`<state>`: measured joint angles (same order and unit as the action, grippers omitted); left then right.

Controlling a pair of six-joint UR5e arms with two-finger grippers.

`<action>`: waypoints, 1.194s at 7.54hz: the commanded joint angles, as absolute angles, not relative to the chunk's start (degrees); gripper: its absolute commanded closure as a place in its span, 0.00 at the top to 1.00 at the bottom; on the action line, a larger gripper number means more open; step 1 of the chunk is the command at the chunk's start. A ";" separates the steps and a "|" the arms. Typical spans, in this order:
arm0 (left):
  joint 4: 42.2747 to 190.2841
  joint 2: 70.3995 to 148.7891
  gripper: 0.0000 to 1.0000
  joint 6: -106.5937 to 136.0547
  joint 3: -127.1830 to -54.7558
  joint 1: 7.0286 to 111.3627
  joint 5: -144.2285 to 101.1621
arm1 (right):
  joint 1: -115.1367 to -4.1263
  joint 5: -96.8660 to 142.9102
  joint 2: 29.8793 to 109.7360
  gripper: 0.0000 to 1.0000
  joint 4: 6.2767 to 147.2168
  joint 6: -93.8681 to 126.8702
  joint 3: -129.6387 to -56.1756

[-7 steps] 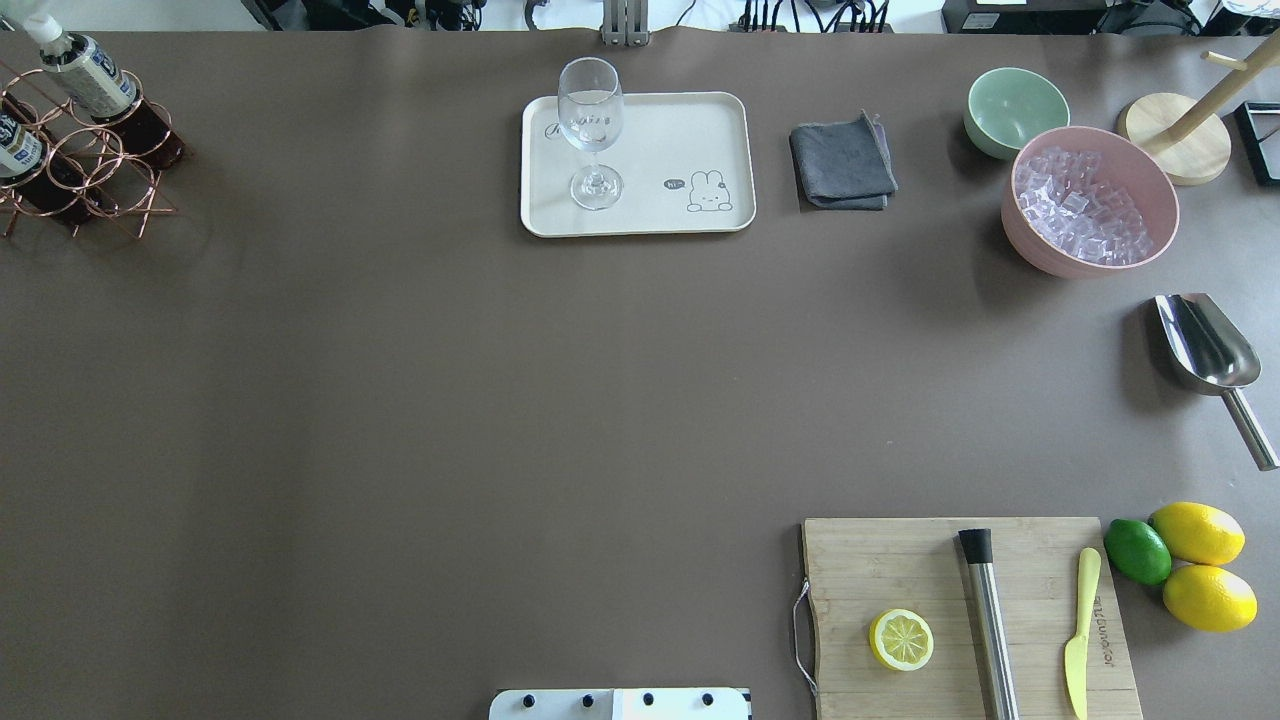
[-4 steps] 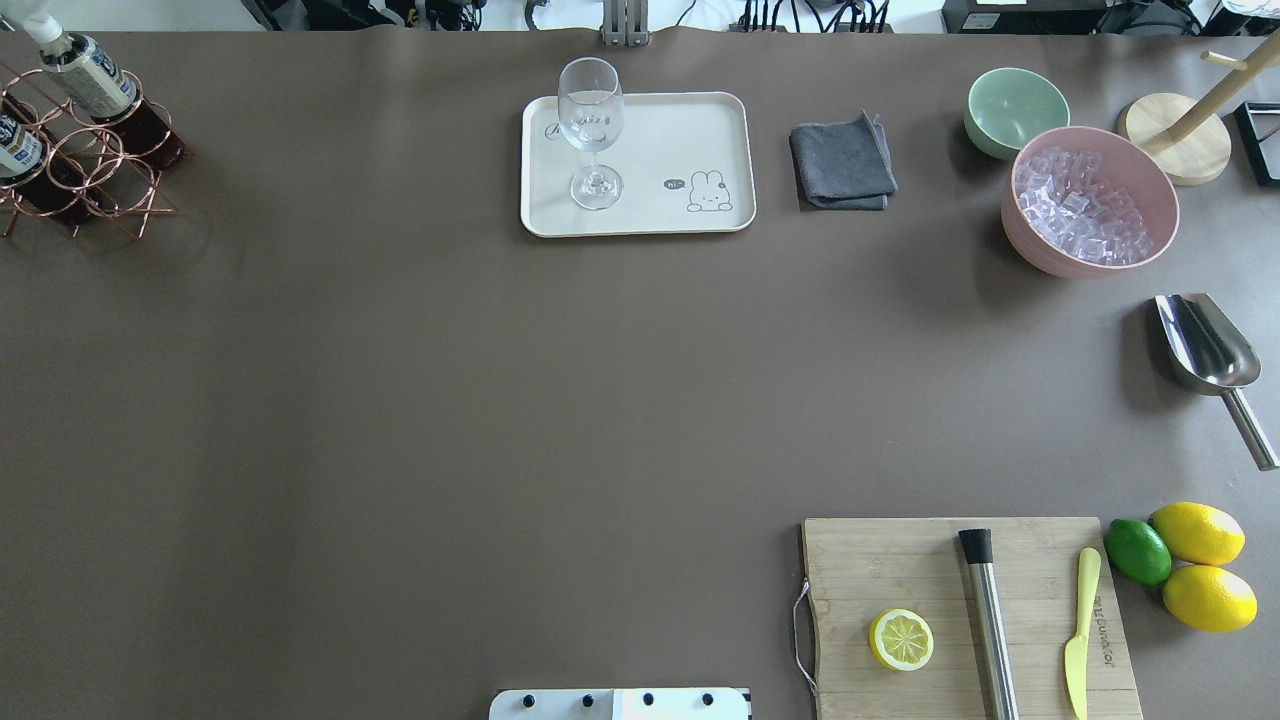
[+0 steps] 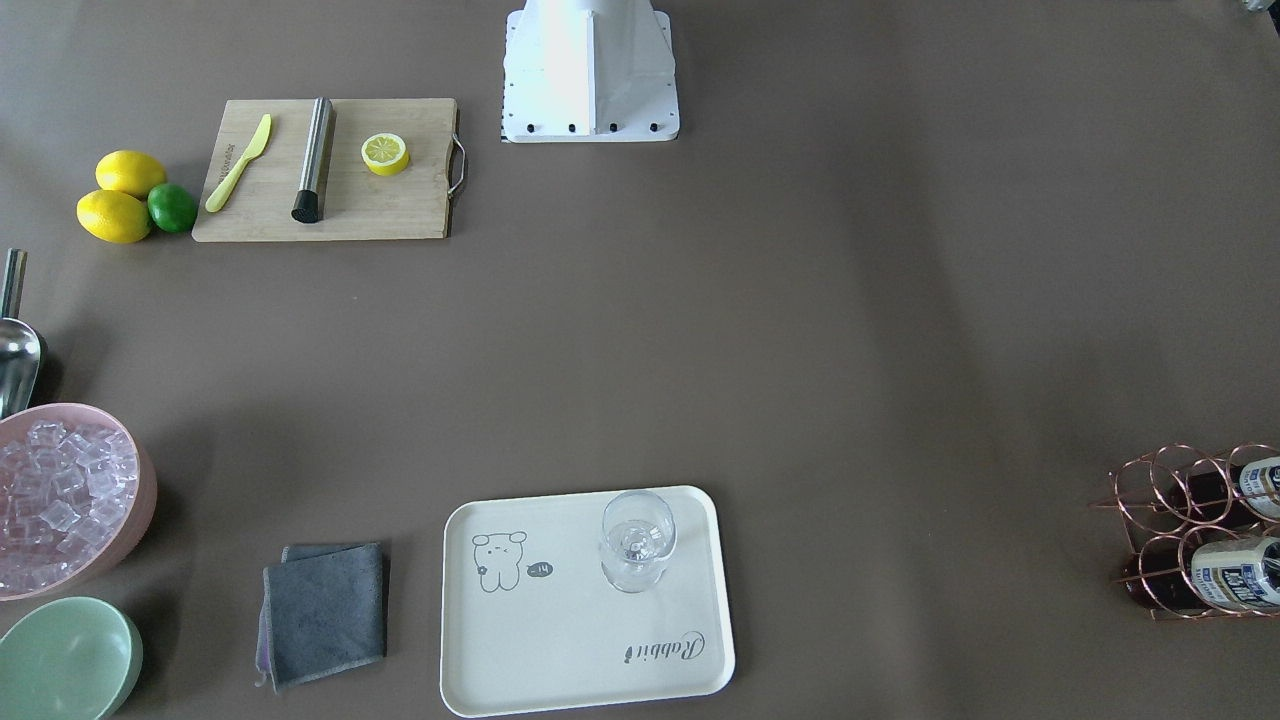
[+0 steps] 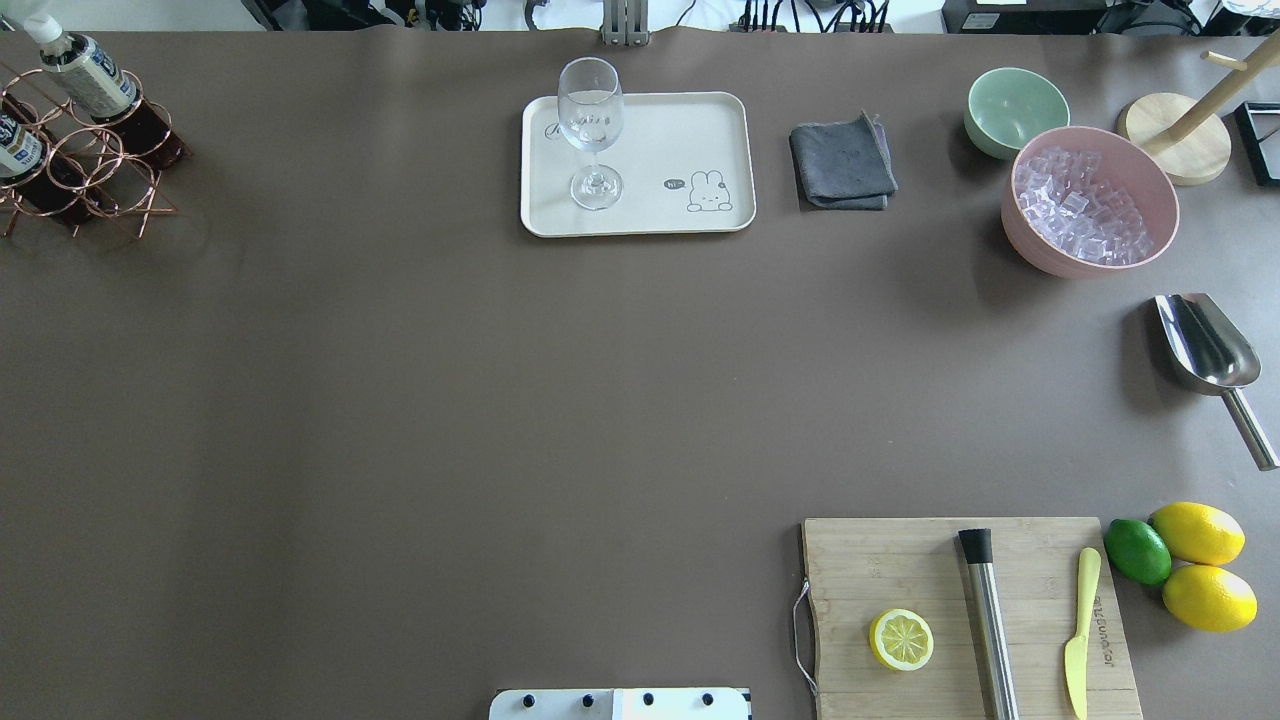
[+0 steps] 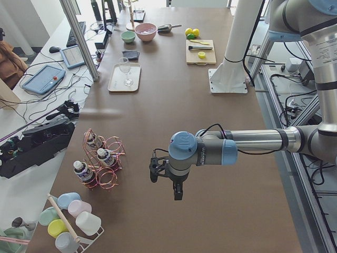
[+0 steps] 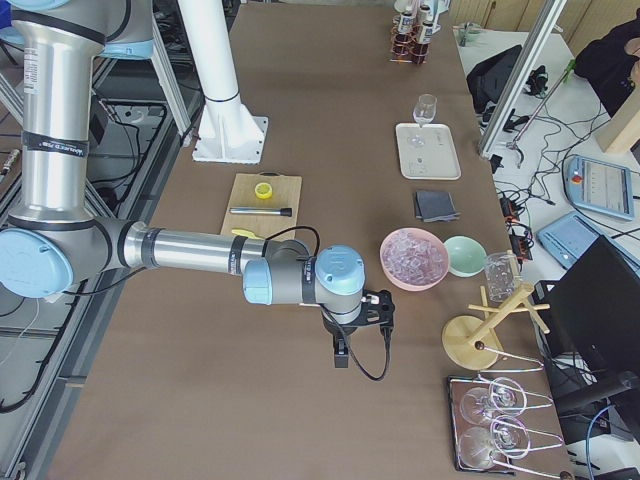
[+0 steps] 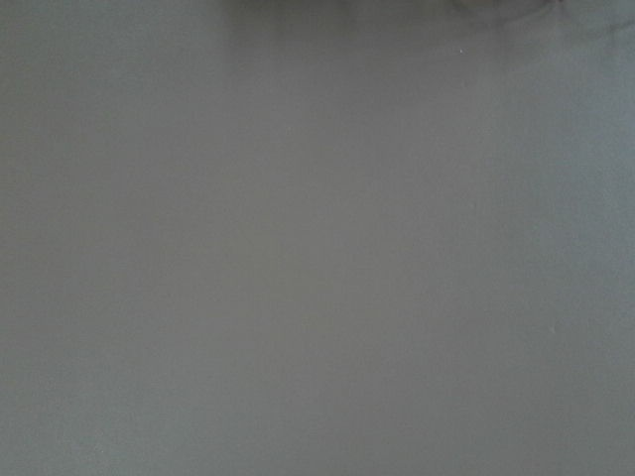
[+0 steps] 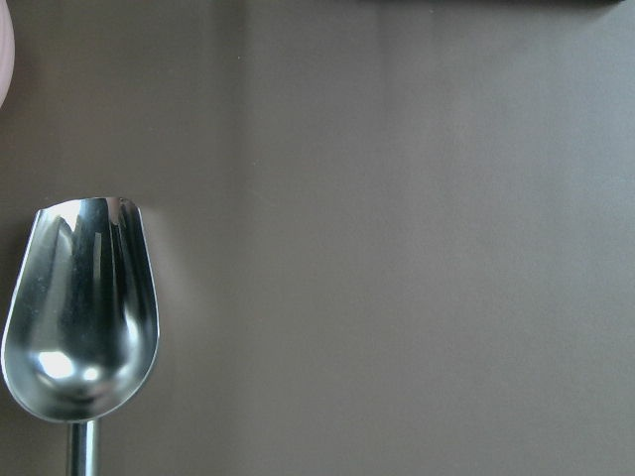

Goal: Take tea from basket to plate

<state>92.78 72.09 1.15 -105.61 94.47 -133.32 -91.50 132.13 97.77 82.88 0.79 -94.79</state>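
The copper wire basket [image 4: 90, 165] stands at the table's far left corner with tea bottles [image 4: 88, 75] in its cells; three show in the exterior left view [image 5: 105, 157]. The basket also shows in the front view [image 3: 1165, 500]. The cream plate [image 4: 660, 150] with the rabbit drawing lies at the far middle, also in the front view [image 3: 560, 640]. A clear wine glass [image 4: 592, 130] stands on it. My left gripper [image 5: 178, 194] hangs over bare table right of the basket. My right gripper [image 6: 341, 358] hangs near the pink bowl. I cannot tell whether either is open or shut.
A pink bowl of ice [image 4: 1090, 200], a green bowl [image 4: 1015, 108], a grey cloth [image 4: 842, 162] and a metal scoop [image 4: 1205, 345] are at the far right. A cutting board [image 4: 850, 570] with a half lemon, muddler and knife is near right, beside lemons [image 4: 1198, 532].
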 commanded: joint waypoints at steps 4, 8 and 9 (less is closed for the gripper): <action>92.55 73.99 0.99 2.19 -103.36 94.31 -133.42 | -91.49 132.28 97.65 1.00 82.88 0.79 -95.01; 92.46 78.75 0.99 18.96 -103.71 94.39 -136.29 | -91.49 132.28 97.65 1.00 82.88 0.70 -95.01; 92.46 79.45 0.99 27.77 -103.45 94.57 -138.23 | -91.49 132.28 97.65 1.00 82.88 0.70 -95.01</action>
